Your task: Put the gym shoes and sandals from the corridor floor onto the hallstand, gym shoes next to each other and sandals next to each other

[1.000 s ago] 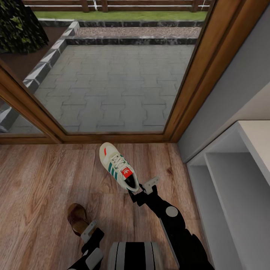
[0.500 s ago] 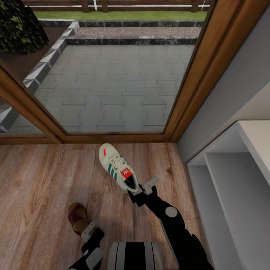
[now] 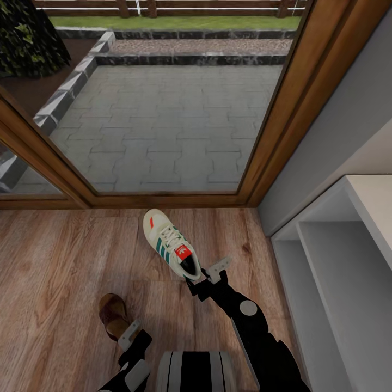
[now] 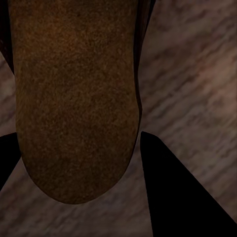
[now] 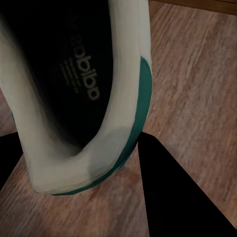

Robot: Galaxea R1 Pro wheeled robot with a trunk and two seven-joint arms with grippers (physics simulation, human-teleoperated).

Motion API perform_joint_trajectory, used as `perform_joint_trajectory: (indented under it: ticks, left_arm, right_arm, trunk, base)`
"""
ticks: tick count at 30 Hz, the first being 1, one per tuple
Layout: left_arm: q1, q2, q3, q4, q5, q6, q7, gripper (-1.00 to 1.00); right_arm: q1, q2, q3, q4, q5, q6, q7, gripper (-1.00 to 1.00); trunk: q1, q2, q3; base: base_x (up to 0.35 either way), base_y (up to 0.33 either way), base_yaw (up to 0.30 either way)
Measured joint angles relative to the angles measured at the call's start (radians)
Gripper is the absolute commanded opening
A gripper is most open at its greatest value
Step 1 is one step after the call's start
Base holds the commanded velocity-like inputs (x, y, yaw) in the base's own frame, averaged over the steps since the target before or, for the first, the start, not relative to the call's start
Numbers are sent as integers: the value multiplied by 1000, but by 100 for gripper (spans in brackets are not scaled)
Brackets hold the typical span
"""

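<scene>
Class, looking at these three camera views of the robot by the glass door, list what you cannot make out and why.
- Gym shoe: its heel is cut off in the head view by the right gripper.
- Sandal: its near end is hidden in the head view by the left gripper; straps unreadable.
- Hallstand: cut off by the head view's right edge.
- Shoe's insole print: blurred in the right wrist view.

From the head camera I see my arms (image 3: 256, 332) as glossy black shells, the right one carrying a round pale-grey cap at a joint. Each pincer has black fingers with a light-grey flat plate by them; the left pincer (image 3: 128, 334) shows the same grey plate. My trunk (image 3: 196, 371) is a white block with black vertical stripes. In both wrist cameras my fingertips (image 5: 173, 197) show as plain black wedges.
</scene>
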Motion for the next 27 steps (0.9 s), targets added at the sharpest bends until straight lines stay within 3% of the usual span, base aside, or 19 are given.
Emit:
perform_joint_trajectory:
  ticks: [21, 27]
  left_arm:
    - [0, 0, 0, 0, 0, 0, 0, -100]
    - [0, 0, -1, 0, 0, 0, 0, -100]
  right_arm:
    - [0, 0, 0, -11, -1, 0, -2, -100]
    - [1, 0, 0, -13, -2, 0, -2, -100]
  trunk:
    - [0, 0, 0]
    - [-3, 1, 23]
  base:
    - [0, 0, 0]
    - [0, 0, 0]
